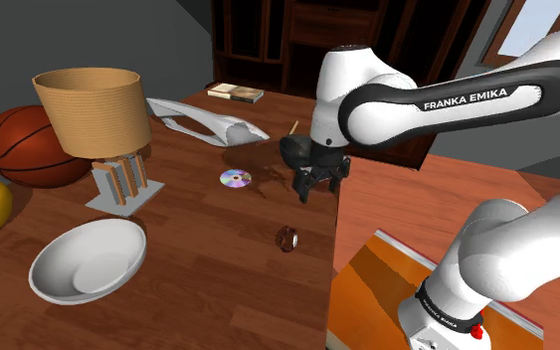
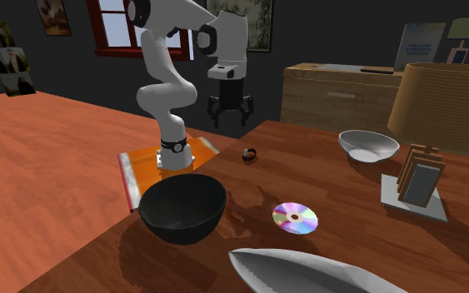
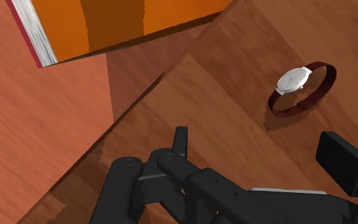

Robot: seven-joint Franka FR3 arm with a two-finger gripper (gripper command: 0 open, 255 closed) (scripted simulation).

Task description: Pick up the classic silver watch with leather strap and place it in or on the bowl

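Note:
The watch (image 1: 287, 239) has a silver face and a dark red-brown strap and lies on the wooden table (image 1: 203, 278) near its edge. It is also seen across the table (image 2: 250, 154) and ahead of the fingers (image 3: 296, 83). My black gripper (image 1: 319, 181) hangs open above the table's edge, some way above and short of the watch, holding nothing. It points down (image 2: 230, 112), its fingers standing apart (image 3: 260, 153). A white bowl (image 1: 89, 259) sits at the shoulder view's lower left, also visible (image 2: 367, 143). A black bowl (image 2: 182, 208) stands near the table edge.
A lamp with a tan shade (image 1: 93, 109), a small rack (image 1: 123, 184), a disc (image 1: 235, 178), a white pointed curved piece and a book (image 1: 236, 92) share the table. A basketball (image 1: 29, 147) lies beyond. The orange stand (image 1: 397, 288) sits beside the table.

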